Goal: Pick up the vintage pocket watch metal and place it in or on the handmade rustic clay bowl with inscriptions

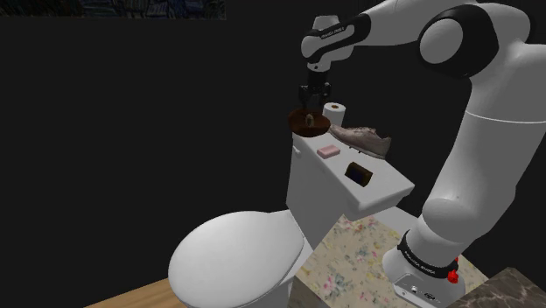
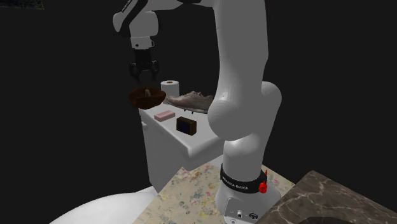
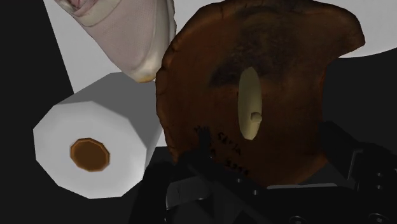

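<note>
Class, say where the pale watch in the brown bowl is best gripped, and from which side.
Across its two flat faces, from straight above: the watch appears to stand on edge in the bowl, thin rim up, and the bowl's wall blocks any sideways approach.

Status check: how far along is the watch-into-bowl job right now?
Done, it seems: the pocket watch sits inside the brown clay bowl on the toilet tank. In hand: nothing; the end effector hangs open just above the bowl, its fingers apart from the watch. Left: probably only lifting clear of the bowl.
</note>
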### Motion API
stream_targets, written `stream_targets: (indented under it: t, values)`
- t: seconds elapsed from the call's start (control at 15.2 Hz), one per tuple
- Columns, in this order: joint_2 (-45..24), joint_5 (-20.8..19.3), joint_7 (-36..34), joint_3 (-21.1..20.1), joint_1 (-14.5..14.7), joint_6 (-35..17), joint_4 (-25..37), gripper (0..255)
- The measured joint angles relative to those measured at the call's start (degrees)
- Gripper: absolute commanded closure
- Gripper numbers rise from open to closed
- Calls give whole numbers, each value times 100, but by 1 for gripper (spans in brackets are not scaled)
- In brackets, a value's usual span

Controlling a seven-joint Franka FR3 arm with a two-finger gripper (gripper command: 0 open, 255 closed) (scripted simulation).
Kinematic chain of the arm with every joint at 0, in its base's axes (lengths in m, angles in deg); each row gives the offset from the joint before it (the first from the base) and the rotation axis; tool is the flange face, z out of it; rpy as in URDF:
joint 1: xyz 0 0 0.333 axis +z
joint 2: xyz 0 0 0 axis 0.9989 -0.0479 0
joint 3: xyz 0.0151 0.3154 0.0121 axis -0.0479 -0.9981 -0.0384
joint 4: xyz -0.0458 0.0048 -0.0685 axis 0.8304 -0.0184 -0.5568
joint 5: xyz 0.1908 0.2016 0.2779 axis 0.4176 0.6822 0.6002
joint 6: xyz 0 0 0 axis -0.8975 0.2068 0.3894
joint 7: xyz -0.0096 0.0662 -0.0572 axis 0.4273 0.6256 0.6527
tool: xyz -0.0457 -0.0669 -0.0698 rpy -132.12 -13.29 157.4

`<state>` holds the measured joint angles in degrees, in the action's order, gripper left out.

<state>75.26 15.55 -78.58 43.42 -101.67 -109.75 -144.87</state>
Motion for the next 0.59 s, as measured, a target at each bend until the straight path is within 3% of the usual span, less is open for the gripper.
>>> stream_targets:
  t: [0.2, 0.59]
  values:
    - [0, 0, 0, 0, 0, 0, 0, 0]
    - [148, -28, -23, 0, 15, 641, 500, 0]
